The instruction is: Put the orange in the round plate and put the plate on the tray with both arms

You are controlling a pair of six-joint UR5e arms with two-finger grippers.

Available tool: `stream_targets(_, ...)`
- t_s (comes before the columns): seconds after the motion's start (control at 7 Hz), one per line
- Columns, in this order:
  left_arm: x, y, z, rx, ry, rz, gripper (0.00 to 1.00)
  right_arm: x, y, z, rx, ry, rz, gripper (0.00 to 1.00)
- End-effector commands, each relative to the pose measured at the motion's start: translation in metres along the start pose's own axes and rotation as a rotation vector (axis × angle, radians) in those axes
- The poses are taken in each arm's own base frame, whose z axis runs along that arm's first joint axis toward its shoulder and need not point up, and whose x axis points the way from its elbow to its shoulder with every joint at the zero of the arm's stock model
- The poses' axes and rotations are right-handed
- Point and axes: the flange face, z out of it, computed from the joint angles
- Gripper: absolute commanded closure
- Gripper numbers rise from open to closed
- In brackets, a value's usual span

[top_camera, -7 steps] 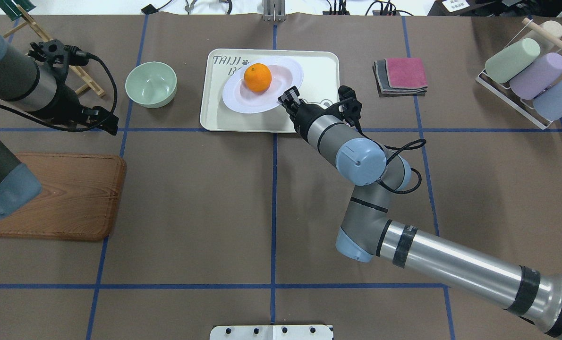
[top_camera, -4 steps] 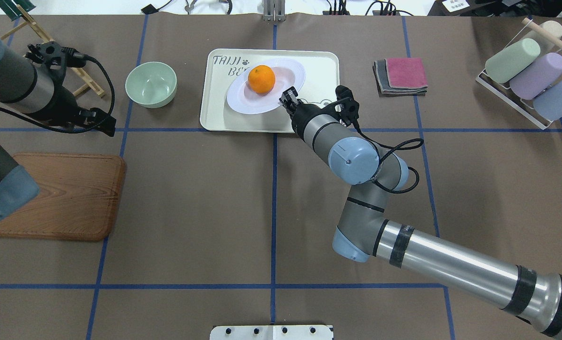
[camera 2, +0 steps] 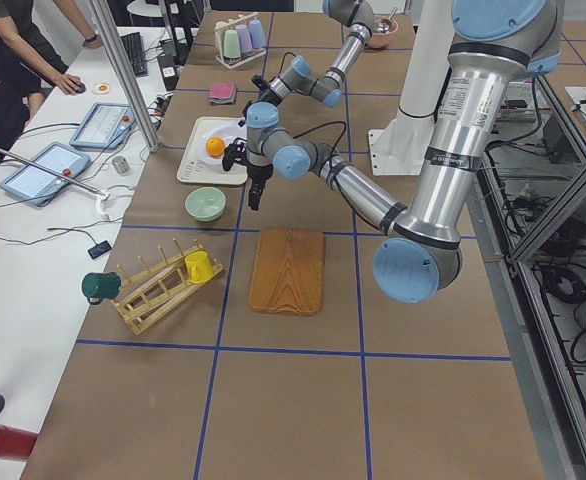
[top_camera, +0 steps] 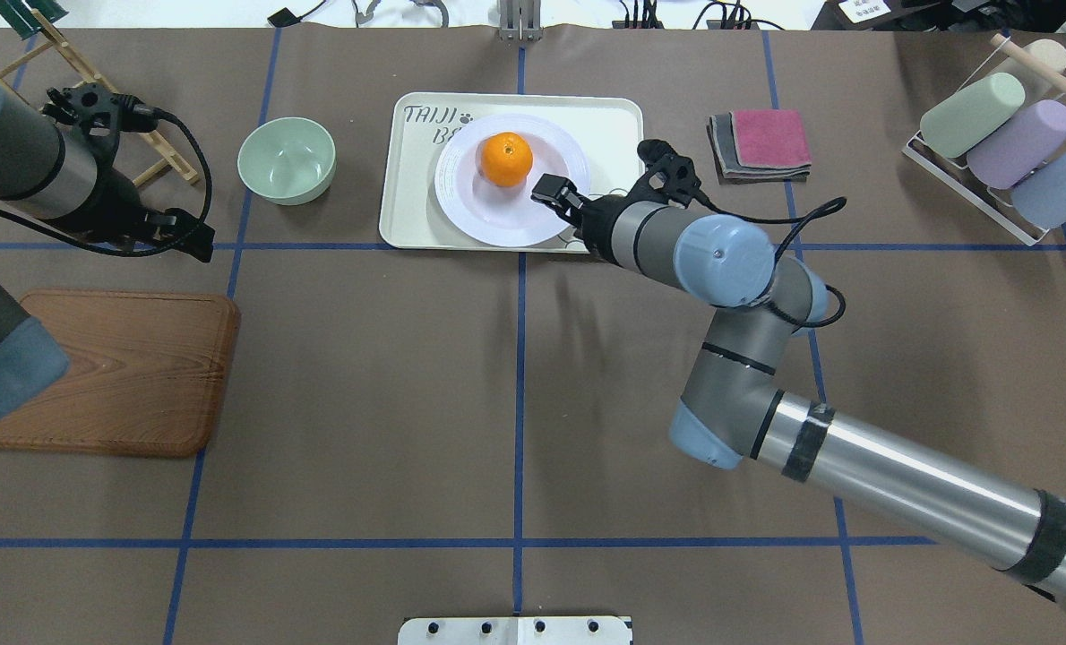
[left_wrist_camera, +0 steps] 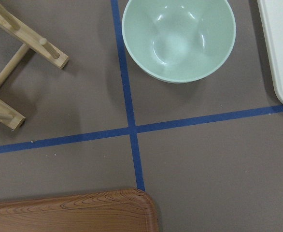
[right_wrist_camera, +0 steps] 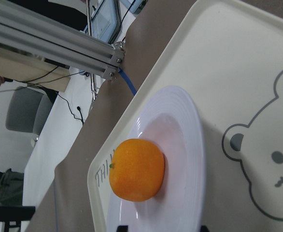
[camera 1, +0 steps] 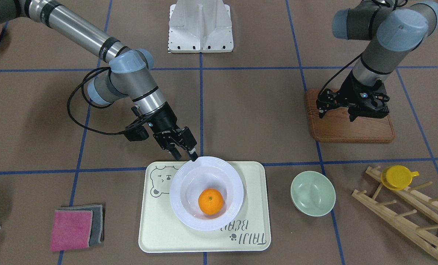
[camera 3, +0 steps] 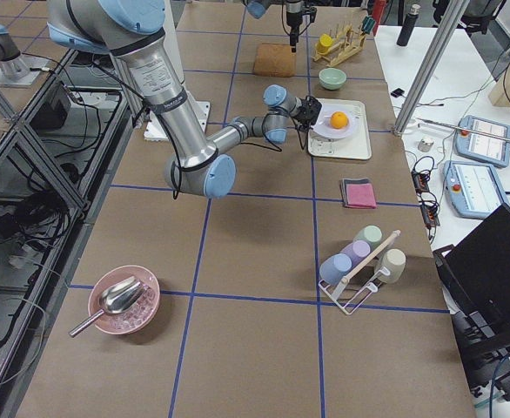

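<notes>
Orange [top_camera: 506, 159] sits in the hollow of the white plate [top_camera: 461, 210], and the plate lies flat on the cream tray [top_camera: 408, 224], about midway between the tray's short edges, with the tray itself at the middle of the desk's [top_camera: 515, 403] far edge from the robot. Both placings look done, so the step in hand appears to be the letting-go. The right hand [camera 1: 184, 154] is at the plate's rim on the side nearest the robot, and its wrist view suggests it is spread, with the rim lying between the tips and not pinched. The left hand [camera 1: 351, 110] hangs well apart over the wooden board [camera 1: 351, 134] near the desk's left edge, beside the green bowl [top_camera: 286, 159]. It is spread. The next move probably calls for the right hand to stay spread and lift away mostly to the right and a little back, clearing the rim. A snag there could tip the plate and roll the fruit out.
</notes>
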Motion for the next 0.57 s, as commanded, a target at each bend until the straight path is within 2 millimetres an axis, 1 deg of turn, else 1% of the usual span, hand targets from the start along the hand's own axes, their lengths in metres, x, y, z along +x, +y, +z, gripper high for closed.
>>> stream_targets(0.0, -0.01, -0.006, -0.005, 0.005, -0.007, 0.032, 0.03, -0.007, -0.067, -0.098, -0.2, 0.133, -0.242, 0.0)
stream_targets(0.14, -0.057, -0.002, -0.007, -0.003, -0.05, 0.083, 0.03, 0.015, -0.096, -0.124, -0.224, 0.219, -0.398, 0.0)
stream_targets(0.29, -0.107, -0.003, -0.019, 0.003, -0.093, 0.147, 0.03, 0.031, -0.126, -0.14, -0.226, 0.272, -0.57, 0.0)
stream_targets(0.43, -0.159, 0.003, -0.031, -0.001, -0.134, 0.21, 0.03, 0.047, -0.151, -0.146, -0.331, 0.334, -0.637, 0.0)
